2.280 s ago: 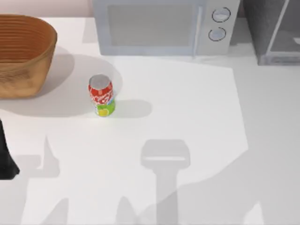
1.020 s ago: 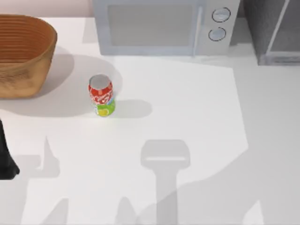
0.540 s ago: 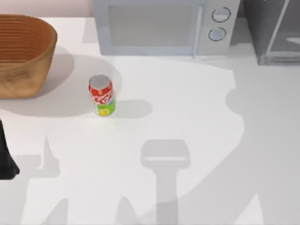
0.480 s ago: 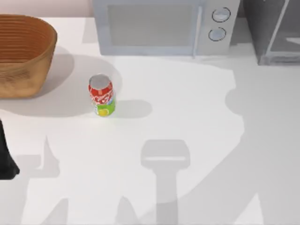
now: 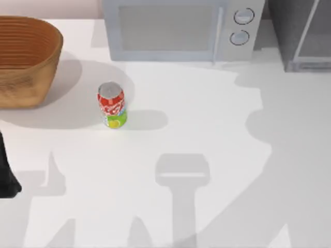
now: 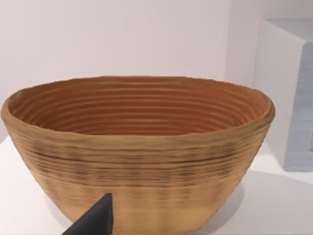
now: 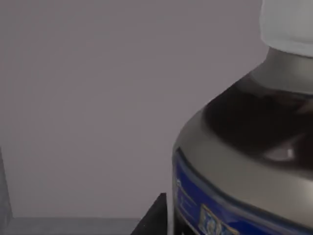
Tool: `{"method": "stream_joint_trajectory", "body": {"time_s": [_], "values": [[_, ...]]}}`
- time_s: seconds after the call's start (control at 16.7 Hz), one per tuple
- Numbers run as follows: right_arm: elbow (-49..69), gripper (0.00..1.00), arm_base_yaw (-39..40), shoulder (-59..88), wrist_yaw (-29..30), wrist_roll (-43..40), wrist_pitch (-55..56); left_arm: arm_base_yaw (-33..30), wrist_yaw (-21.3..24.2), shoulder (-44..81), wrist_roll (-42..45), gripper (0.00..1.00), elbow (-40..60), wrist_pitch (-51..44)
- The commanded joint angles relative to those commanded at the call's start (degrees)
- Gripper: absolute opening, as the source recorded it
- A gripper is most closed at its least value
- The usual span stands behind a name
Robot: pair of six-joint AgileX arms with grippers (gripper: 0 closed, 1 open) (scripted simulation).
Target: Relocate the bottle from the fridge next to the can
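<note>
One woven tan wicker basket [image 5: 23, 57] far left on white worktop [image 5: 207, 144]; left end effector [image 6: 93, 220] hangs near it, can't tell its state. Small red-green drink can [image 5: 112, 106] upright left of centre. Grey glass-door fridge [image 5: 302, 33] back right. Dark white-capped bottle [image 7: 254, 147] right by right end effector, grip unclear.

The can [image 5: 112, 106] stood upright on the table, red above, green-yellow below, silver on top. The fridge [image 5: 302, 33], grey with a pale-framed glassy door, sat at the far right corner. The bottle [image 7: 249, 161], white-capped with a blue label band, loomed right before the right claw.
</note>
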Motion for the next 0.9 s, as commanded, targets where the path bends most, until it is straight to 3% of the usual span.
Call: {"method": "stream_joint_trajectory", "body": {"time_s": [0.48, 0.9], "values": [[-27.09, 0.00, -4.13, -16.30, -4.44, 0.13, 8.29, 0.00, 0.00, 0.00, 0.00, 1.00, 0.00, 0.00], [-29.67, 0.00, -4.36, -18.33, -4.94, 0.25, 9.40, 0.00, 0.00, 0.00, 0.00, 1.00, 0.00, 0.00]]}}
